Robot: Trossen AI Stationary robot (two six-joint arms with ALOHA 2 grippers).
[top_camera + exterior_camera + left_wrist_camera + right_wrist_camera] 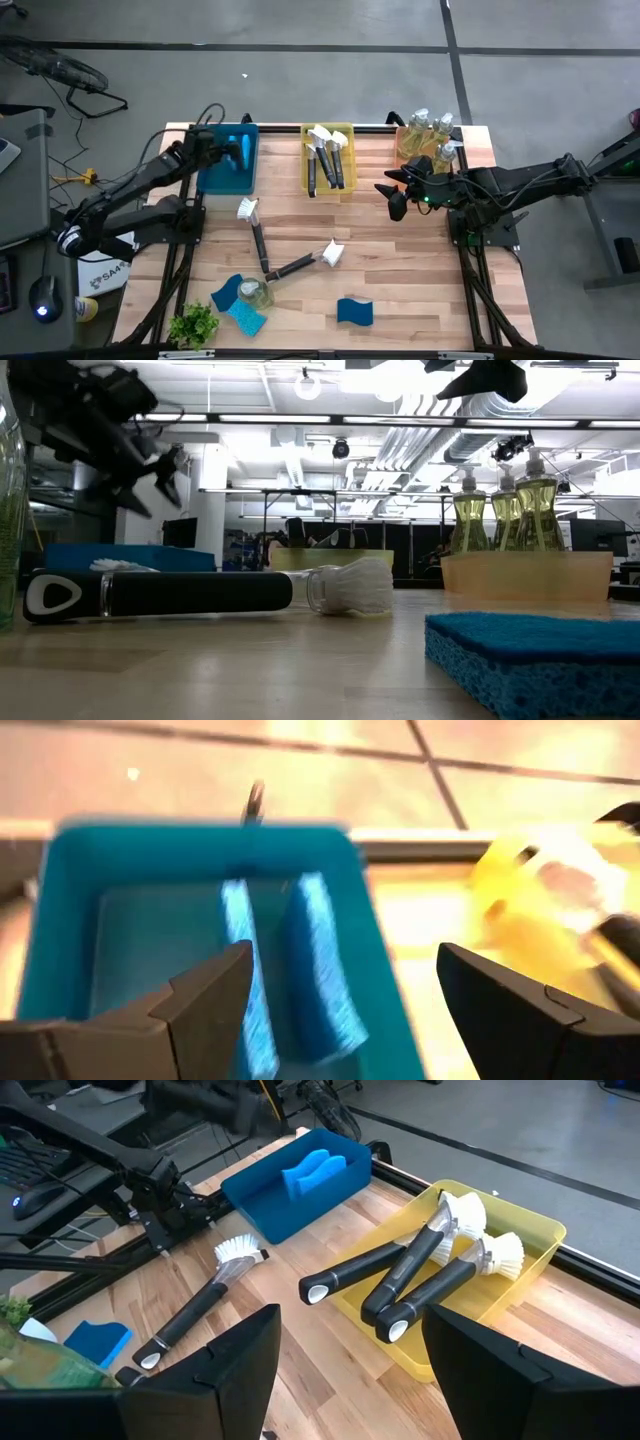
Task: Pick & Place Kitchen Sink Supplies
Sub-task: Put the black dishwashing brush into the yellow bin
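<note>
Sponges (305,970) stand in the blue bin (60,920) beneath the left tool (340,1010), fingers apart, empty.

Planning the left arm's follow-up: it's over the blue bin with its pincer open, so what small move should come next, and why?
Probably lift the left pincer clear of the blue bin: its fingers are open and empty, and two sponges already stand inside. Then head for a loose sponge on the table.
</note>
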